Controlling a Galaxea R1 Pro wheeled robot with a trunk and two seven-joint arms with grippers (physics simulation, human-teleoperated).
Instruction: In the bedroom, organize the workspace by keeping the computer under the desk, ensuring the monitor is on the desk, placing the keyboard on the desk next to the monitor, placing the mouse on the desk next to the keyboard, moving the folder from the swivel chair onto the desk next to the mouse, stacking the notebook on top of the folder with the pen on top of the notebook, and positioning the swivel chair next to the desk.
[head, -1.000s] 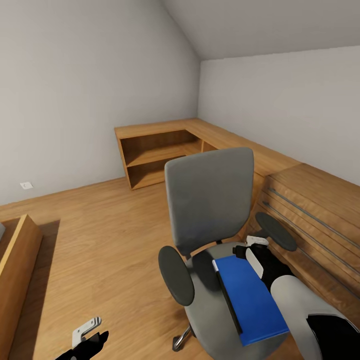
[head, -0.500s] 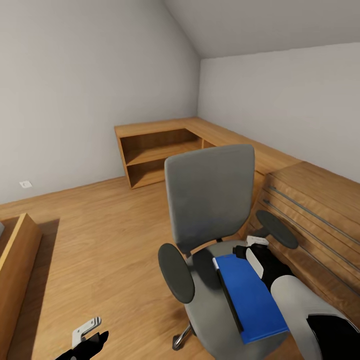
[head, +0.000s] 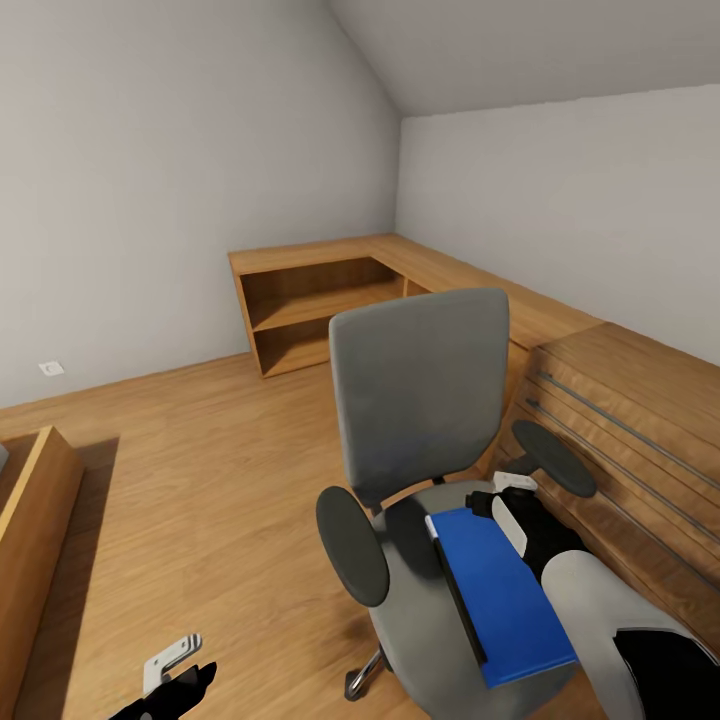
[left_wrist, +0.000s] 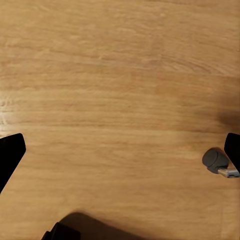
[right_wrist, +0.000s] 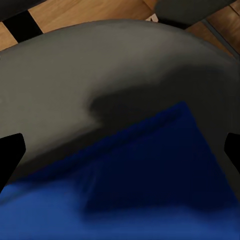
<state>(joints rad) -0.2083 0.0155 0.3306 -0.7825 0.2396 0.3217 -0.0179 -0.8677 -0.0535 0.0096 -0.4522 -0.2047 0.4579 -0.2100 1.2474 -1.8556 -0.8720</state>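
swivel chair (head: 420, 400) armrests flank folder (head: 505, 600), open above, bare floor (head: 200, 480) left

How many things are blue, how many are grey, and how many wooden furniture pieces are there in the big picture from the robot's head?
Blue: 1, the folder lying on the seat.
Grey: 1, the swivel chair.
Wooden furniture: 3, the corner shelf unit, the drawer chest and a low wooden piece at the left edge.
Total: 5

No readable text, labels, brands or numbers on anything.
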